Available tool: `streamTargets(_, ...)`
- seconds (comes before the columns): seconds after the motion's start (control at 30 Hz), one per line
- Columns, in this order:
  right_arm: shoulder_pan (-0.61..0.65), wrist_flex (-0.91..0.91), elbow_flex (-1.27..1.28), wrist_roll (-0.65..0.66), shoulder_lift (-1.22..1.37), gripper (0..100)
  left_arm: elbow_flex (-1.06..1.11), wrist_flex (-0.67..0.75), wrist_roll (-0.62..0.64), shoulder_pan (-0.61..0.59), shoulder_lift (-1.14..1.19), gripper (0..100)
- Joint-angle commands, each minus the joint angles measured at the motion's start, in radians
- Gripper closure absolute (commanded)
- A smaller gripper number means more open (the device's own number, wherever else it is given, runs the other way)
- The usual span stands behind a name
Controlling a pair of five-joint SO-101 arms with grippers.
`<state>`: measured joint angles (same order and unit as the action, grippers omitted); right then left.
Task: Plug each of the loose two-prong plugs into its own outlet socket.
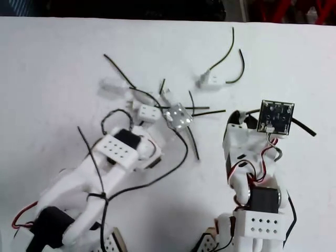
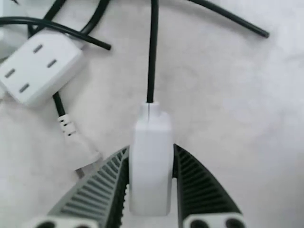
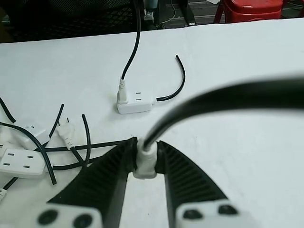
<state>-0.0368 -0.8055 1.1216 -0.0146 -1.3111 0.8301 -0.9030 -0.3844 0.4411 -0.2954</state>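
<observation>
A white table carries a tangle of black cords, with a dark room and red chair legs beyond its far edge. The right gripper is clamped on a small white plug. Its thick cord rises out of the near end and bends off to one side. The prongs are hidden, though they should point away from the wrist, down toward the table. Straight ahead of those fingers and well apart lies a flat outlet strip, slots upward, its long axis across the line of approach. A seated plug fills the pair of slots at one end, and the pair beside it is free. The left gripper is closed on the sides of a narrow white block. The block's long axis is in line with the fingers, and a cord leaves its far end straight away from the wrist. No slots show on it, so I cannot tell whether it is a socket. Near it lie a second outlet, four slots up, and a loose plug just beside the left fingers. I judge the right arm nearer the half-filled strip. Its move would turn on carrying the held plug forward over the free slots, with the prongs turned to match them.
</observation>
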Motion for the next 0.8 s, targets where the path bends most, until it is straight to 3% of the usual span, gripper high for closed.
streamTargets(0.0,-0.005,0.015,-0.014,-0.009,0.001,98.0,-0.009,0.002,0.074,0.074,0.015,98)
streamTargets(0.1,-0.005,0.015,-0.014,-0.009,0.001,98.0,-0.015,0.008,0.087,0.074,0.056,96)
streamTargets(0.33,-0.005,0.016,-0.011,-0.009,0.001,98.0,-0.054,-0.012,0.150,0.044,0.107,73)
streamTargets(0.77,-0.004,0.015,-0.011,-0.009,0.001,98.0,-0.146,-0.075,0.077,-0.157,0.107,72)
